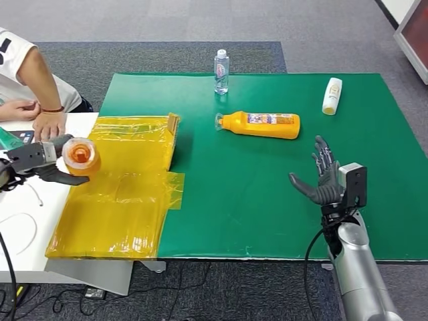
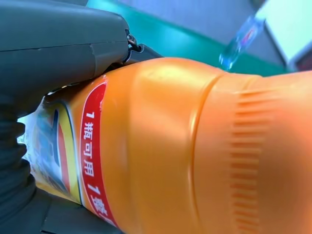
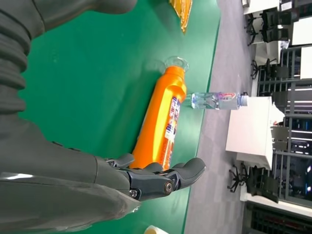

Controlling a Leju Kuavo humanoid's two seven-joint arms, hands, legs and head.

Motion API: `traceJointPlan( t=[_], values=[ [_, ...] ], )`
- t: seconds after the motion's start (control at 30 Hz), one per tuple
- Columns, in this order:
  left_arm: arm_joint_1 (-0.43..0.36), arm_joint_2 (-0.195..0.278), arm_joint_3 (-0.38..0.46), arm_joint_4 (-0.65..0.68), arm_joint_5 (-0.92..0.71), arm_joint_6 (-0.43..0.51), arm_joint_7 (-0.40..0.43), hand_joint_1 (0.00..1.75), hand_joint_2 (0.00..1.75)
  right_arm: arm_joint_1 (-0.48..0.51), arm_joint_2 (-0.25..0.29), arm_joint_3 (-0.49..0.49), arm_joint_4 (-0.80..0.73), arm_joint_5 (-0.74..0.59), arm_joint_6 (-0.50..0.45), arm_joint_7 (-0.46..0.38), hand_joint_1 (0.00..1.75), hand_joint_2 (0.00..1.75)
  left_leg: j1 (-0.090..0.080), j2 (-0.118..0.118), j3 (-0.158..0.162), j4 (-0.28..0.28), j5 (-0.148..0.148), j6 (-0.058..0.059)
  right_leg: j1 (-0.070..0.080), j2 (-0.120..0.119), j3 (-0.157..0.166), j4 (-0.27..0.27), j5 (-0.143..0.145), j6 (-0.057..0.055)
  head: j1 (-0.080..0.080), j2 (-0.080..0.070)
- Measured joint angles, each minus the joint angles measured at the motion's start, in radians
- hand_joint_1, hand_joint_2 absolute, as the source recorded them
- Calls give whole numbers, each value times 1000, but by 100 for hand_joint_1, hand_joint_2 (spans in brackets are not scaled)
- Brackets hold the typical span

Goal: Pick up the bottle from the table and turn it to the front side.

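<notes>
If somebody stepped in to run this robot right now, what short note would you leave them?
Left hand: grips an orange plastic bottle, held off the table above the yellow plastic sheet; its cap end faces the head camera, and the wrist view shows part of a label.
Right hand: open, fingers spread, over the green mat, holding nothing.
A second orange bottle lies on its side on the mat; a clear water bottle stands behind it; a small white bottle lies far right.
Done: pickup. Left: whether the front faces forward I cannot tell; check and finish turning.

Left robot hand [image 1: 43,162] grips orange bottle [image 1: 81,156].
</notes>
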Motion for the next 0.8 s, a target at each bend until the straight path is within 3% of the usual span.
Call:
traceJointPlan(
  t=[0.07, 0.1, 0.47, 0.63, 0.8],
  values=[
    [59, -59, 81, -1, -58, 88, -1, 170, 175, 21, 0, 1, -20, -3, 3, -1, 0, 175, 0, 0, -1, 0, 0, 0, 0, 0, 0, 0, 0, 0, 0, 0],
    [85, -88, 118, -1, -87, 125, -2, 175, 175, 33, 0, 1, -32, -5, 3, -2, 0, 175, 0, 0, -1, 0, 0, 0, 0, 0, -1, 0, 1, 0, 0, 0],
    [361, -355, 475, -91, -370, 360, 31, 175, 175, 161, 0, -25, -182, 18, -2, 23, 0, 175, -1, 1, 0, 0, -4, 2, -1, 1, 0, -1, -1, 1, 0, 0],
    [460, -438, 593, -178, -399, 325, 26, 175, 175, 188, 0, -36, -218, 38, 2, 45, 0, 175, -1, 1, 1, 0, -5, 2, -1, 1, 1, -1, -2, 2, 0, 0],
    [466, -443, 623, -194, -425, 219, 9, 175, 175, 179, 0, -36, -219, 47, 10, 52, 0, 175, -1, 1, 1, 0, -4, 2, -1, 1, 2, 0, -2, 2, 0, 0]
  ],
)
